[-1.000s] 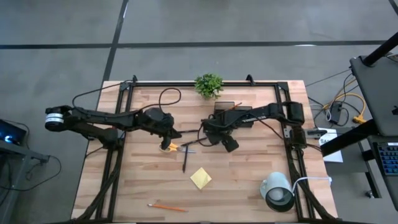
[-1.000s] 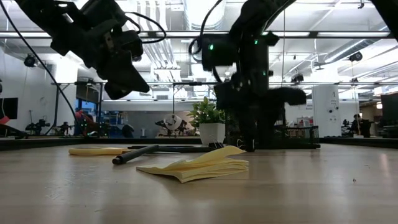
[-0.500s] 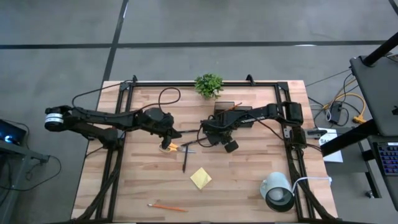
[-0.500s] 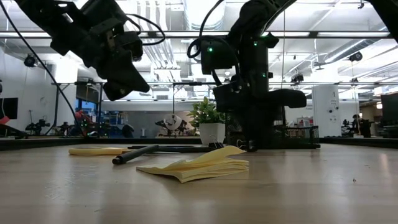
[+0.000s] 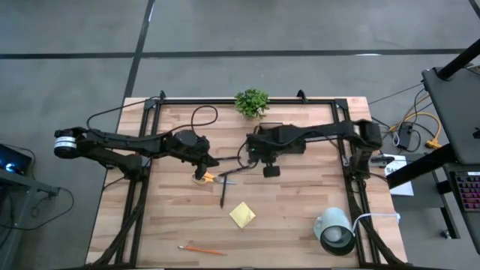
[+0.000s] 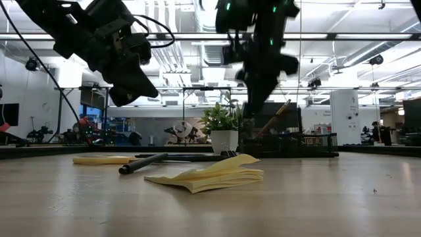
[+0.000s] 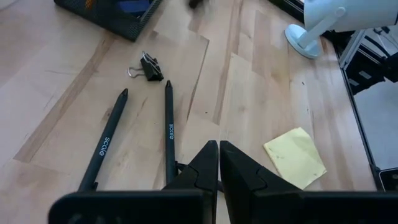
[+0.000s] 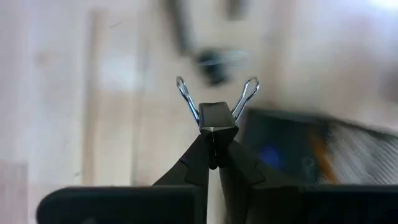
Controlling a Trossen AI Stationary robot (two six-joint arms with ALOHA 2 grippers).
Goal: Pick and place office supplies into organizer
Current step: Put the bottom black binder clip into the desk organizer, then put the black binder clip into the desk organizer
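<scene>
While the left gripper (image 7: 218, 163) hangs shut above two dark pens (image 7: 168, 134) and the yellow sticky-note pad (image 5: 242, 214) well in front of the black mesh organizer (image 5: 279, 135), the right gripper (image 8: 213, 155), raised just beside that organizer, pinches a black binder clip (image 8: 216, 114) between closed fingers.

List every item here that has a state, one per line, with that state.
Right end effector: shut on a small black binder clip, lifted.
Left end effector: shut, empty, above the pens.
Second black binder clip: lying on table.
Yellow sticky-note pad: top sheets curled up.
</scene>
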